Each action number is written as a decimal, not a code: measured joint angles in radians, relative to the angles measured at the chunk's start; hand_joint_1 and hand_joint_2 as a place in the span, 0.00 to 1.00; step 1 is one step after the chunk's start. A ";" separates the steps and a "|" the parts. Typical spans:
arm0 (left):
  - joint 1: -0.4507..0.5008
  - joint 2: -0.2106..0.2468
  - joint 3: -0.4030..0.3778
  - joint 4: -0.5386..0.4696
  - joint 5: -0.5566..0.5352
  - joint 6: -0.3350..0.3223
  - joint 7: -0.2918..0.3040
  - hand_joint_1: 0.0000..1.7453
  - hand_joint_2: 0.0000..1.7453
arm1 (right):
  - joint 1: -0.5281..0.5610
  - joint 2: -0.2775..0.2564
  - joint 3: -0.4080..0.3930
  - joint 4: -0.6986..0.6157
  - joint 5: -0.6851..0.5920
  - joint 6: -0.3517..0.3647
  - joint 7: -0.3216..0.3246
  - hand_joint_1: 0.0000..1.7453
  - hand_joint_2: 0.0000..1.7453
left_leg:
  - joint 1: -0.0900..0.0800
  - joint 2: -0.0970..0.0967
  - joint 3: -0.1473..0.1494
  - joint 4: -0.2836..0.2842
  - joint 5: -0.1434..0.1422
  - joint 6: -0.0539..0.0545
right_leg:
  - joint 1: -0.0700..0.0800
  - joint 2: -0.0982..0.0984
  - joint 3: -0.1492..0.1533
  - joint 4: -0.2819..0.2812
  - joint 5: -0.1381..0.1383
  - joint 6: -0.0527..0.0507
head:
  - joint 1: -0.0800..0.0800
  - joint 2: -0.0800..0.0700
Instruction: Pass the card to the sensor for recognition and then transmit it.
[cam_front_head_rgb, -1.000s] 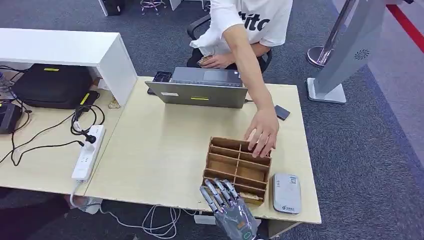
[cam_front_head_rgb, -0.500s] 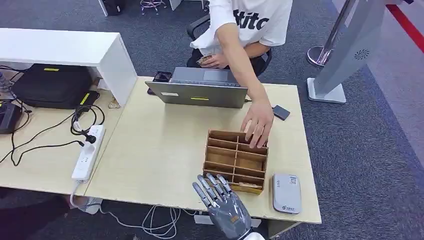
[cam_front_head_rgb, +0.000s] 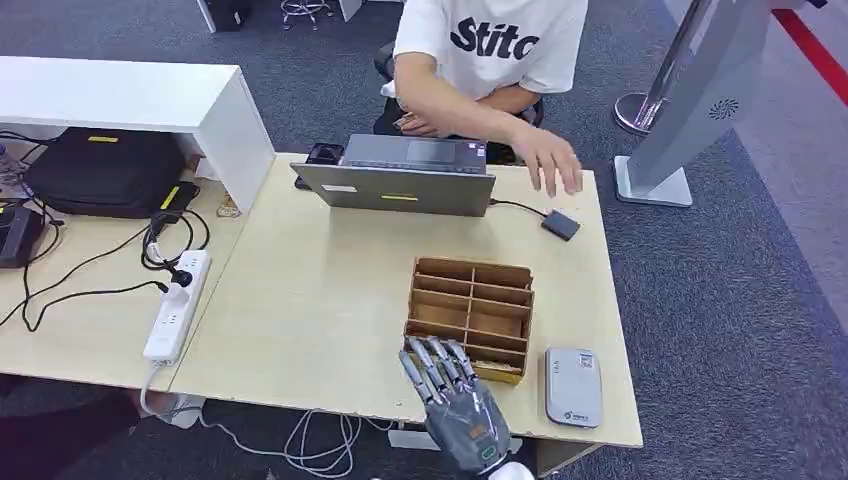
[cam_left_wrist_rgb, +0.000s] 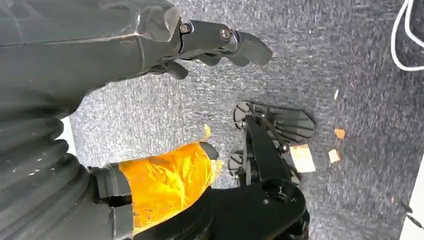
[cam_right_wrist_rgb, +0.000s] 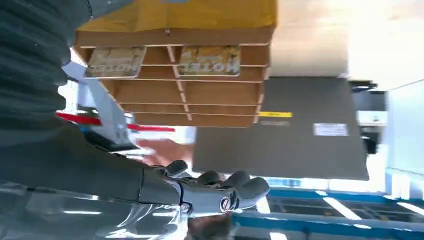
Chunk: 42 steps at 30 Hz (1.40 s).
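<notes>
Desk (cam_front_head_rgb: 300, 300): cards (cam_right_wrist_rgb: 209, 60) just beyond fingers (cam_front_head_rgb: 437, 362).

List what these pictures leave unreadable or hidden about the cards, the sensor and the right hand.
- Cards in the wooden organizer: print blurred in the right wrist view; mostly hidden by dividers in the head view.
- Sensor: markings too small.
- Right hand: wrist cut by the bottom edge; palm side hidden.

Right hand (cam_front_head_rgb: 458, 405): grey metallic shell, lighter segmented fingers (cam_front_head_rgb: 432, 362), small green mark near wrist. Left hand (cam_left_wrist_rgb: 150, 45): dark grey glossy casing, visible screws at finger pivots, ribbed grey cover (cam_left_wrist_rgb: 35, 185), thumb (cam_left_wrist_rgb: 165, 182) wrapped in orange-yellow tape.
</notes>
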 joint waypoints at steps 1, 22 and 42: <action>0.000 -0.001 0.000 0.000 0.003 0.000 0.000 0.00 1.00 | -0.002 0.000 0.000 0.000 0.000 0.002 0.014 0.00 1.00 | 0.000 0.000 0.000 0.000 0.000 0.000 | 0.000 0.000 0.000 0.000 0.000 0.000 | 0.000 0.000; 0.000 -0.010 0.009 0.000 0.039 0.012 0.001 0.00 1.00 | 0.005 0.017 -0.015 -0.013 0.000 0.078 0.079 0.00 1.00 | 0.000 0.000 0.000 0.000 0.000 0.000 | 0.000 0.000 0.000 0.000 0.000 0.000 | 0.000 0.000; 0.000 -0.015 0.026 0.000 0.063 0.018 0.001 0.00 1.00 | 0.033 0.060 -0.102 -0.019 -0.011 0.130 0.069 0.00 1.00 | 0.000 0.000 0.000 0.000 0.000 0.000 | 0.000 0.000 0.000 0.000 0.000 0.000 | 0.000 0.000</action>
